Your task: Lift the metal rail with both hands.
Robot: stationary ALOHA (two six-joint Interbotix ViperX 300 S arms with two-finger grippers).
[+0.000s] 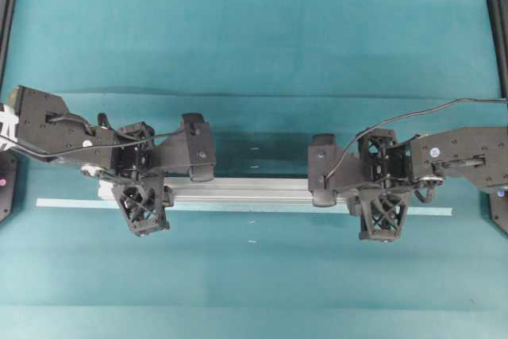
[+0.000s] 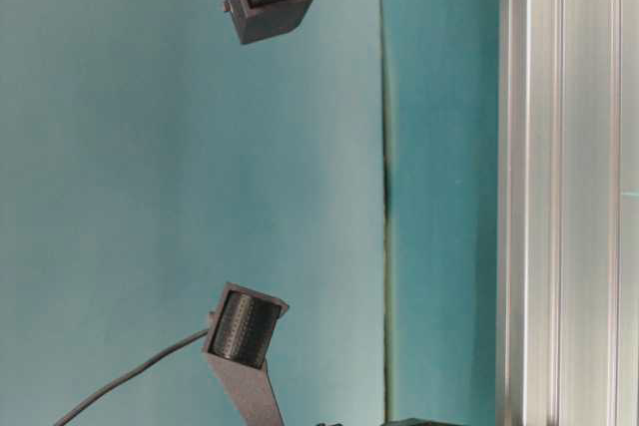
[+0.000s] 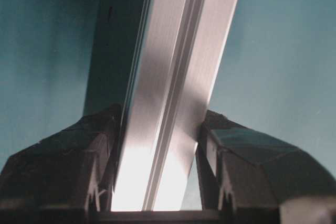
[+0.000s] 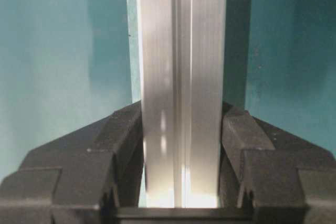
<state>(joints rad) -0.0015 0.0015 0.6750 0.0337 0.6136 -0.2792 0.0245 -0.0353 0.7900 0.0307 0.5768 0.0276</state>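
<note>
Overhead view shows the metal rail [image 1: 246, 190] lying crosswise just below the middle of the frame, over the teal counter [image 1: 262, 45]. The left gripper [image 1: 141, 190] sits at the rail's left end and the right gripper [image 1: 383, 188] at its right end, each with one finger on the upper side of the rail and one on the lower side. A thin pale tape strip [image 1: 71, 203] runs along the counter just below the rail and sticks out past both ends. Black cables [image 1: 413, 117] loop from the wrist housings toward the frame edges.

From the left wrist view, the rail [image 3: 176, 77] runs up the frame at a slight tilt, and the two black fingers [image 3: 92, 150] press against its sides, clamped on it. From the right wrist view, the rail [image 4: 181, 77] stands straight up the middle of the frame, and the fingers [image 4: 123, 140] there are likewise clamped on its two sides.

The table-level view shows the grooved rail [image 2: 564, 187] along the right edge of the frame, with two black camera housings [image 2: 243, 331] at the left. A dark shadow lies beside the rail in both wrist views.
</note>
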